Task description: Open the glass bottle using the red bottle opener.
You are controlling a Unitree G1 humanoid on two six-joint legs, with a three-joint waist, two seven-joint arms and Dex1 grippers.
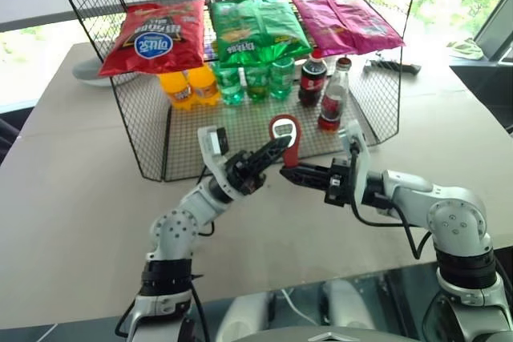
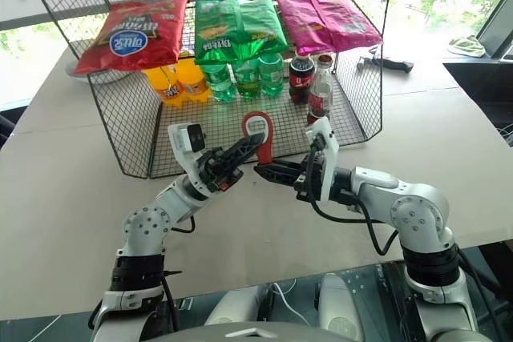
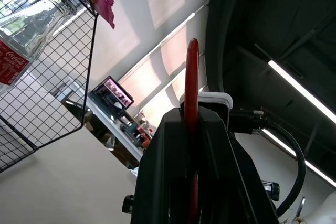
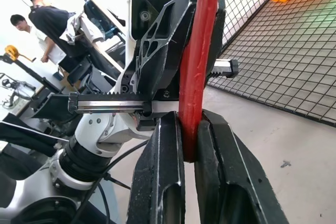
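Note:
The red bottle opener (image 1: 286, 137) stands upright in the air in front of the wire rack, its looped head with a whitish patch on top. My left gripper (image 1: 279, 148) is shut on its middle from the left; the left wrist view has the red opener (image 3: 191, 93) edge-on between the fingers. My right gripper (image 1: 288, 171) is shut on the opener's lower end (image 4: 198, 61) from the right. The glass bottle (image 1: 333, 102), slim with a red label, stands inside the rack at its front right, behind and to the right of both grippers.
The wire rack (image 1: 152, 130) carries red (image 1: 156, 36), green (image 1: 256, 28) and pink (image 1: 343, 20) chip bags on top. Under them stand orange bottles (image 1: 189, 87), green bottles (image 1: 256, 80) and a fat dark cola bottle (image 1: 313, 78). Two people (image 4: 39, 22) stand off to the side.

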